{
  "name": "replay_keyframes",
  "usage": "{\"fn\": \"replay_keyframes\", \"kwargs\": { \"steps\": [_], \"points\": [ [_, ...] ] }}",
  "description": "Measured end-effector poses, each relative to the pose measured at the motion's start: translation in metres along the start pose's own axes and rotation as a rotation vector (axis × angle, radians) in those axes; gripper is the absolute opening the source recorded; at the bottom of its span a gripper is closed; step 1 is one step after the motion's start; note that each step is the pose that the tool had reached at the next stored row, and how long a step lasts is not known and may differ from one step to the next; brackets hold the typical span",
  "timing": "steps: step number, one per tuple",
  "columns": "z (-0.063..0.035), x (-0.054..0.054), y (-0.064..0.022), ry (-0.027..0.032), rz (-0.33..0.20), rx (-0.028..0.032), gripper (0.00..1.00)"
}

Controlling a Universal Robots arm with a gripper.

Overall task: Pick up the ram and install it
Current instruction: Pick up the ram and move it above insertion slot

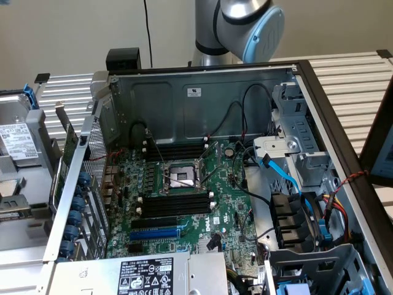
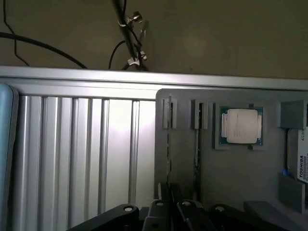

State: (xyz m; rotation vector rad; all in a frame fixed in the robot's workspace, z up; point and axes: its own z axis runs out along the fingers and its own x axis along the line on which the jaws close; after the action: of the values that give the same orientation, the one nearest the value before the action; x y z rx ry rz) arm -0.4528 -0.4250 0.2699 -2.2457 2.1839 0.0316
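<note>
Grey tray (image 2: 240, 173) in wrist view: narrow fingers (image 2: 165, 195) near edge-on ram (image 2: 169, 144), processor (image 2: 241, 126) nearby; exterior view: open computer case (image 1: 178, 110), empty memory slots (image 1: 175, 206).

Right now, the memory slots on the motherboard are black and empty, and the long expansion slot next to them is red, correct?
Not quite. The expansion slot is blue, not red, as the exterior view shows. The rest holds: the memory slots are black and empty.
</note>
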Motion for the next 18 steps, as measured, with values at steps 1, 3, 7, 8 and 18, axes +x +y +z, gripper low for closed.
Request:
{"fn": "replay_keyframes", "kwargs": {
  "steps": [1,3,7,8,18],
  "points": [
    [-0.0045,0.002,0.0,-0.0001,0.0,0.0001,0.13],
    [-0.0138,0.006,0.0002,0.0,0.0,-0.0001,0.13],
    [-0.0322,0.017,-0.0013,-0.0001,0.0,0.0002,0.13],
    [-0.0371,0.02,-0.0028,-0.0001,0.0,-0.0001,0.13],
    [-0.0831,0.037,-0.0376,-0.0001,0.0,-0.0068,0.13]
  ]
}}
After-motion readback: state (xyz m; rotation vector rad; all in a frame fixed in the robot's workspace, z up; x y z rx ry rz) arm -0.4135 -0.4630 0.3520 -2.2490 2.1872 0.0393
